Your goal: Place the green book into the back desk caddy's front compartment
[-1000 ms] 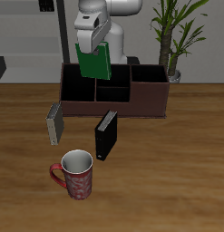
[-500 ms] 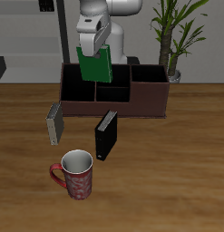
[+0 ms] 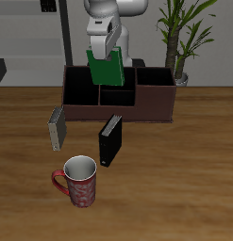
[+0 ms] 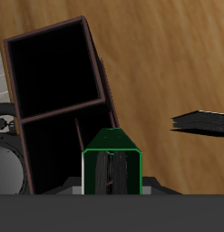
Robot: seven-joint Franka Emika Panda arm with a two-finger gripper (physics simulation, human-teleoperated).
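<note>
My gripper (image 3: 104, 51) is shut on the green book (image 3: 108, 69) and holds it by its upper edge, hanging almost upright in the air. The book hangs over the middle column of the dark reddish-brown desk caddy (image 3: 146, 104) at the back of the table. The small square front compartment (image 3: 116, 96) lies just below the book's lower edge and nearer the table's front. In the wrist view the green book (image 4: 112, 139) fills the foreground, with the caddy's black-lined cells (image 4: 55, 74) beyond it.
A black book (image 3: 109, 139) stands in front of the caddy and also shows in the wrist view (image 4: 202, 120). A grey book (image 3: 57, 127) stands beside it. A red patterned mug (image 3: 78, 181) sits nearer the front edge. A potted plant (image 3: 180, 42) stands behind the caddy's end.
My gripper has carried the green book sideways from over a long outer cell to over the middle column. The book now hangs more upright.
</note>
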